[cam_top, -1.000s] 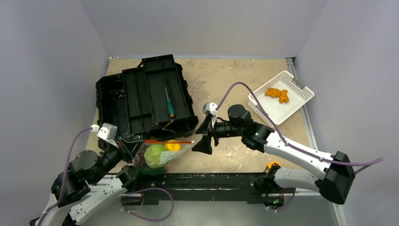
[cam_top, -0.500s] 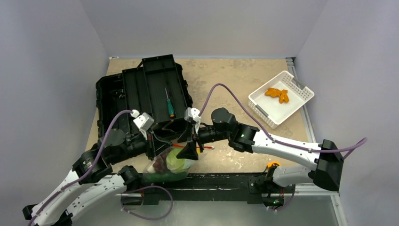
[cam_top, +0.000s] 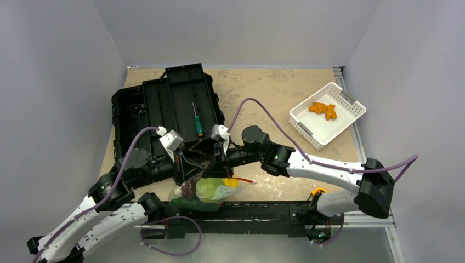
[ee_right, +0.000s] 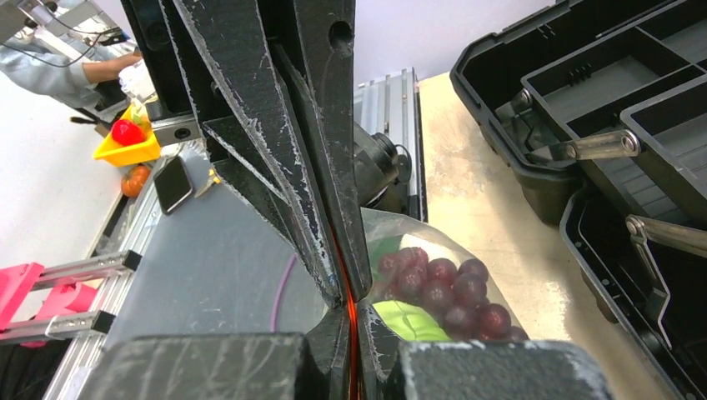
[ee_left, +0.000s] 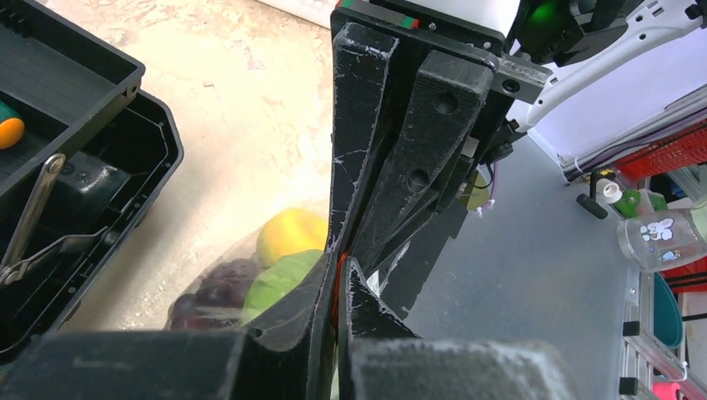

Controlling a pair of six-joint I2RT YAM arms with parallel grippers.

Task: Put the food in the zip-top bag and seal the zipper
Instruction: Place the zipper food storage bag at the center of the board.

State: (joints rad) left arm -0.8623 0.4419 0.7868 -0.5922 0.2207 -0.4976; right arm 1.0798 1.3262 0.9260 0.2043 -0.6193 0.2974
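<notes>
The zip-top bag [cam_top: 205, 190] hangs from my grippers above the near table edge, holding food: green cabbage [cam_top: 210, 188], purple grapes [ee_right: 442, 292] and a yellow lemon [ee_left: 292, 233]. Its orange-red zipper [cam_top: 245, 180] sticks out to the right. My left gripper [cam_top: 193, 171] and right gripper [cam_top: 215, 169] meet tip to tip over the bag's mouth. In the left wrist view the left gripper [ee_left: 340, 271] is shut on the orange strip. In the right wrist view the right gripper [ee_right: 351, 307] is shut on the zipper [ee_right: 352, 333] too, with the grapes just right of its fingers.
An open black toolbox [cam_top: 164, 109] fills the back left, a green-handled screwdriver [cam_top: 198, 126] in its tray, close behind both grippers. A white slotted basket [cam_top: 351, 112] with an orange item [cam_top: 323, 109] stands at the back right. A black rail [cam_top: 247, 211] runs along the near edge.
The right gripper has swung left to the bag and closed on the zipper. The left arm has carried the bag's mouth rightward, staying shut on it.
</notes>
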